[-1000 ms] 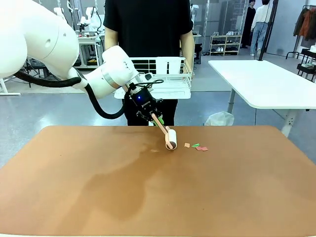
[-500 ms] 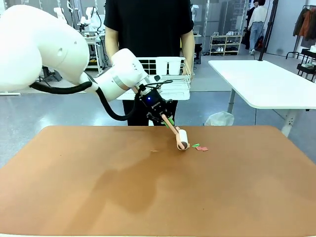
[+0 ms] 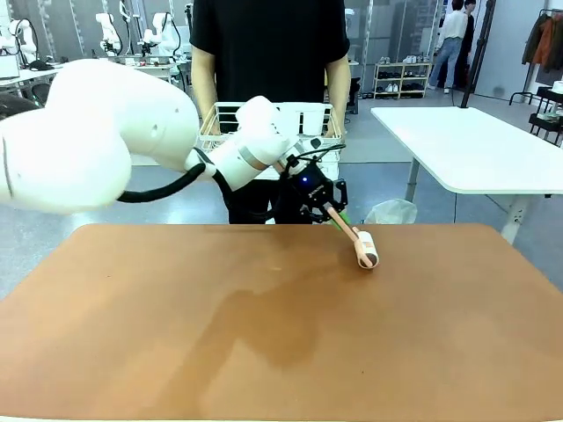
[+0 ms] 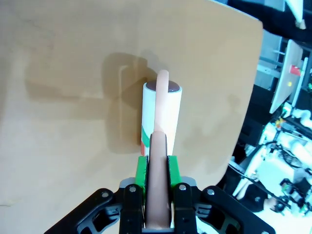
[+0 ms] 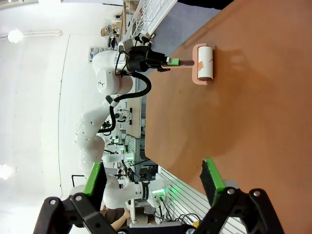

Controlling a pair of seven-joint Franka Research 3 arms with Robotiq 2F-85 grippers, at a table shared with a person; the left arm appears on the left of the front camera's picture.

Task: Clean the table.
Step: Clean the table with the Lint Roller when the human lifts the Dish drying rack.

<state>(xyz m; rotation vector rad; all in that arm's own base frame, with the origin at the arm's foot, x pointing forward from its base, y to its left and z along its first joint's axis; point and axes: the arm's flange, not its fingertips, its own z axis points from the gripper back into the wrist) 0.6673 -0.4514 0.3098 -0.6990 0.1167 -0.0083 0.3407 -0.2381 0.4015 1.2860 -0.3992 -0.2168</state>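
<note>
My left gripper [image 3: 322, 202] is shut on the pinkish handle of a lint roller [image 3: 367, 251], whose white head rests on the reddish-brown table [image 3: 264, 343] near its far edge, right of the middle. In the left wrist view the green pads [image 4: 141, 168] of this gripper [image 4: 157, 163] clamp the handle, and the roller [image 4: 162, 114] carries small green and red scraps on one side. The right wrist view shows my right gripper [image 5: 152, 178] open above the table [image 5: 253, 126], far from the roller [image 5: 204, 63], with nothing between its fingers.
A person [image 3: 268, 44] stands at the far side holding a white wire rack [image 3: 312, 119] above the table's edge. A white-topped table [image 3: 475, 145] stands at the back right, with a white bag [image 3: 391, 212] on the floor beside it.
My left gripper has swept the roller to the right along the far edge, over the small coloured scraps. Those scraps no longer lie on the table.
</note>
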